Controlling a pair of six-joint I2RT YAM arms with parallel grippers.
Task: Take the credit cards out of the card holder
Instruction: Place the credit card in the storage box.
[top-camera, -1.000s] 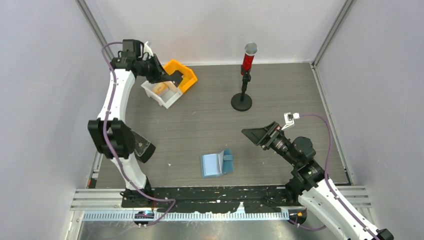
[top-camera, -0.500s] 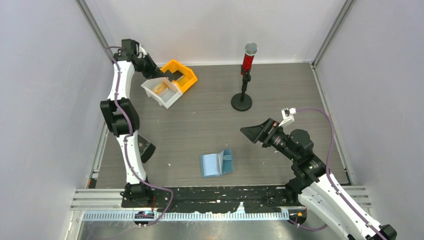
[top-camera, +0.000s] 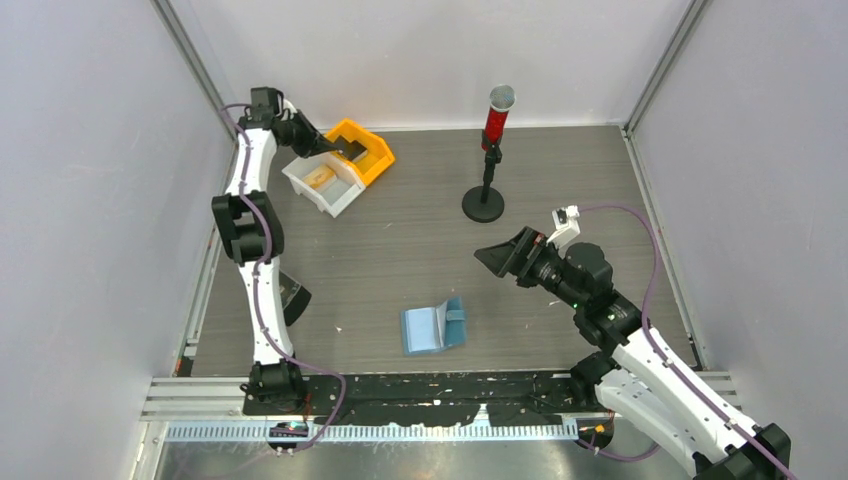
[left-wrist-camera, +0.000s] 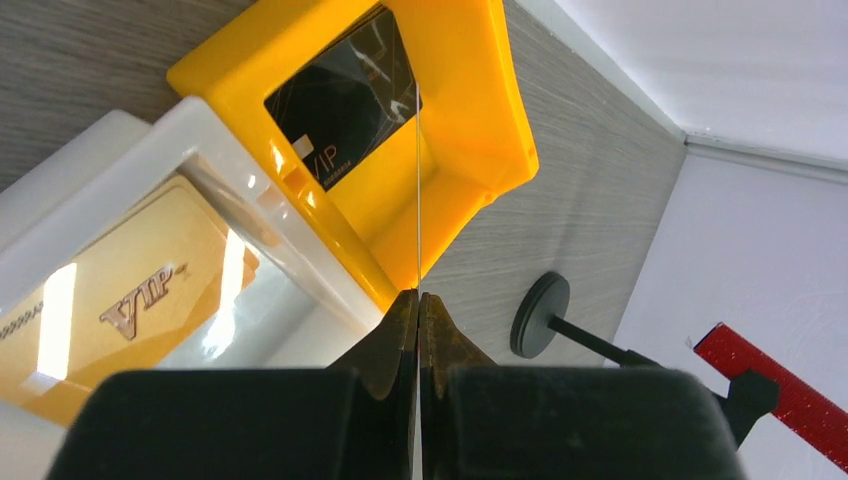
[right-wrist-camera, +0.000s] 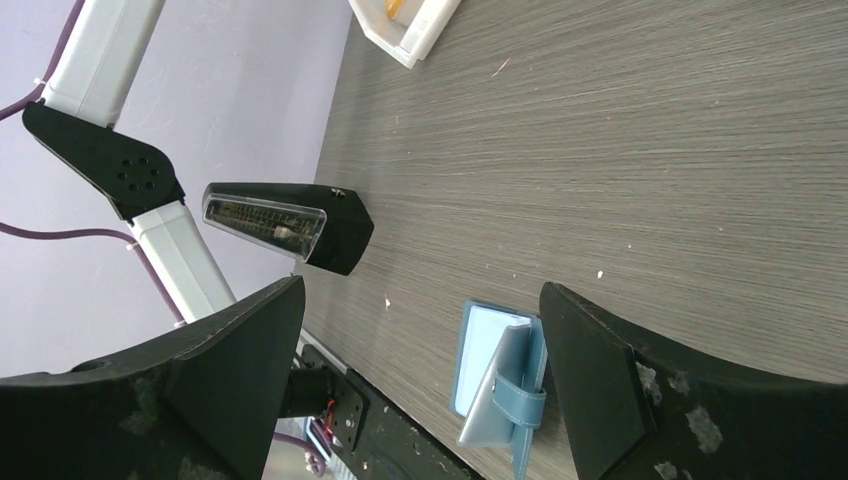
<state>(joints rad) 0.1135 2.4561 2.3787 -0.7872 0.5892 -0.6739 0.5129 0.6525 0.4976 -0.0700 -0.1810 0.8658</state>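
Note:
The light-blue card holder (top-camera: 433, 328) lies open on the table near the front, and it also shows low in the right wrist view (right-wrist-camera: 500, 380). My right gripper (top-camera: 497, 258) (right-wrist-camera: 422, 290) hovers open to the right of it and further back, holding nothing. My left gripper (top-camera: 342, 150) (left-wrist-camera: 418, 292) is over the bins at the back left, shut on a thin credit card (left-wrist-camera: 418, 200) seen edge-on as a pale line. A dark credit card (left-wrist-camera: 340, 95) lies in the orange bin (left-wrist-camera: 480, 120). An orange-tan card (left-wrist-camera: 120, 300) (top-camera: 320, 177) lies in the white bin (left-wrist-camera: 230, 150).
A red tube on a black stand (top-camera: 490, 150) with a round base (top-camera: 483, 205) stands at the back centre. A black wedge with a clear face (top-camera: 290, 295) (right-wrist-camera: 285, 222) sits by the left arm. Grey walls enclose the table on three sides.
The left arm has come down while its shut gripper stayed over the bins, edging toward the orange one. The right gripper has drifted left and away from the front edge, still open.

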